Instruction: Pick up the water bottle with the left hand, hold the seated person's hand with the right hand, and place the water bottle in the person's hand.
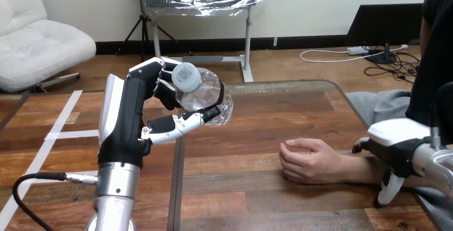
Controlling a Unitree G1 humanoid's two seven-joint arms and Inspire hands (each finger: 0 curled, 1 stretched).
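Note:
A clear water bottle (205,94) with a white cap is held up above the table, tilted with the cap toward me. My left hand (136,116) is shut on it, fingers behind it and thumb under it. The person's hand (307,160) rests on the table at the right as a loose fist, holding nothing. My right hand (396,148) sits over the person's forearm (359,168) just behind the wrist. Its thumb hangs down the near side and its fingers reach over the far side, open astride the forearm.
The wooden table (240,188) has a dark seam running front to back under my left hand. The person sits at the right edge of the table.

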